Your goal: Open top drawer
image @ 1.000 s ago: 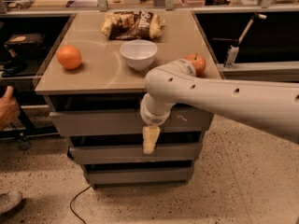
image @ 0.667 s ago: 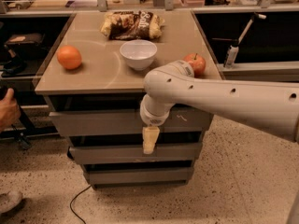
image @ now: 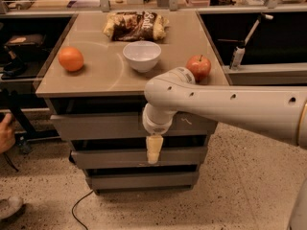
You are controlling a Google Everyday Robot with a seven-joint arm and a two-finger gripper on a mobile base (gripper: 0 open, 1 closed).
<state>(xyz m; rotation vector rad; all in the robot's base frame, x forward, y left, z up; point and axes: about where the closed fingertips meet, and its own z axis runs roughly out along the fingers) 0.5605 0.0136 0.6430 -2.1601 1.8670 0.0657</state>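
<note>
The top drawer (image: 96, 126) is the uppermost grey-taupe front of the cabinet, with small white scuffs near its right end. A dark gap runs between it and the countertop. My gripper (image: 153, 150) hangs pointing down from the cream arm (image: 230, 104), which comes in from the right. The gripper is in front of the cabinet's middle, its tip over the front of the middle drawer (image: 105, 157). The wrist covers part of the top drawer's front.
On the countertop (image: 105, 80) sit an orange (image: 71, 59), a white bowl (image: 141, 56), a red apple (image: 198, 67) and a snack bag (image: 136, 25). A person's hand (image: 5, 132) and shoe (image: 9, 207) are at the left. A cable (image: 79, 206) lies on the floor.
My gripper and wrist have dropped slightly in front of the cabinet. The top drawer's front has not visibly moved.
</note>
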